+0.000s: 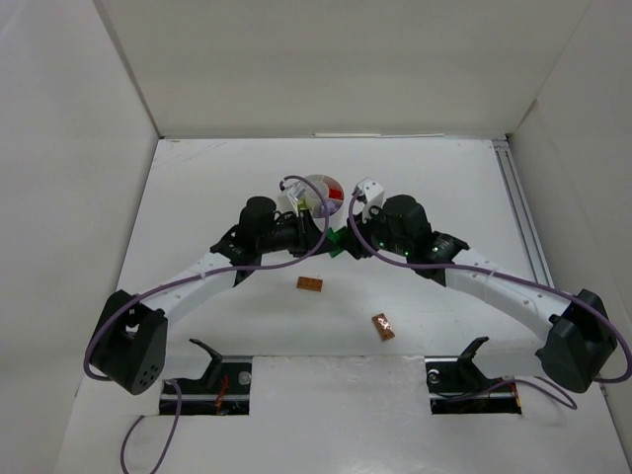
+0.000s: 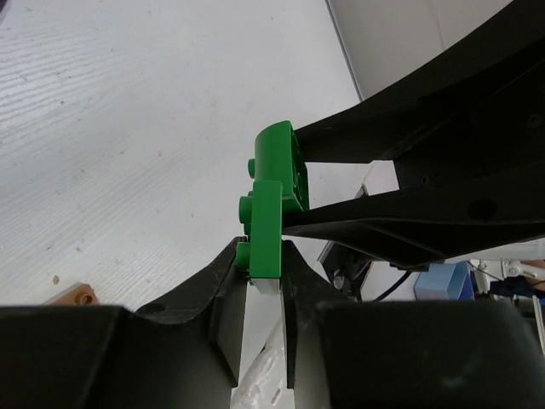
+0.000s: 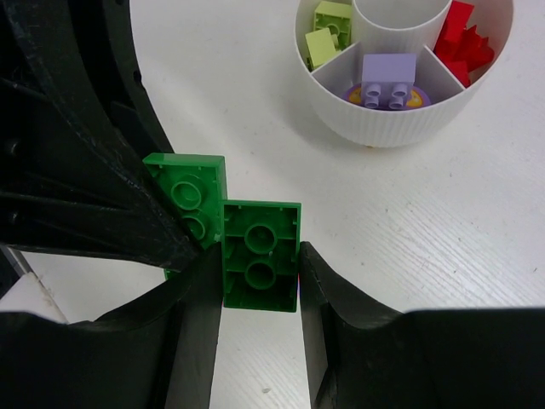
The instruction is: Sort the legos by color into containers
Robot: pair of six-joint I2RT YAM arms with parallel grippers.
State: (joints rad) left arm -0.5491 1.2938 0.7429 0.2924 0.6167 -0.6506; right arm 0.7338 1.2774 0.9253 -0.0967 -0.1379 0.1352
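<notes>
Two green legos are joined offset. In the right wrist view my right gripper is shut on one green lego, its underside facing the camera. In the left wrist view my left gripper is shut on the other green lego, which also shows in the right wrist view. In the top view both grippers meet at the green pair, just in front of the white dish. The dish holds pale yellow-green legos, a light purple lego and red legos.
Two orange-brown legos lie on the table in front of the arms, one near the middle and one closer to the front right. The first also shows at the lower left of the left wrist view. Walls enclose the table.
</notes>
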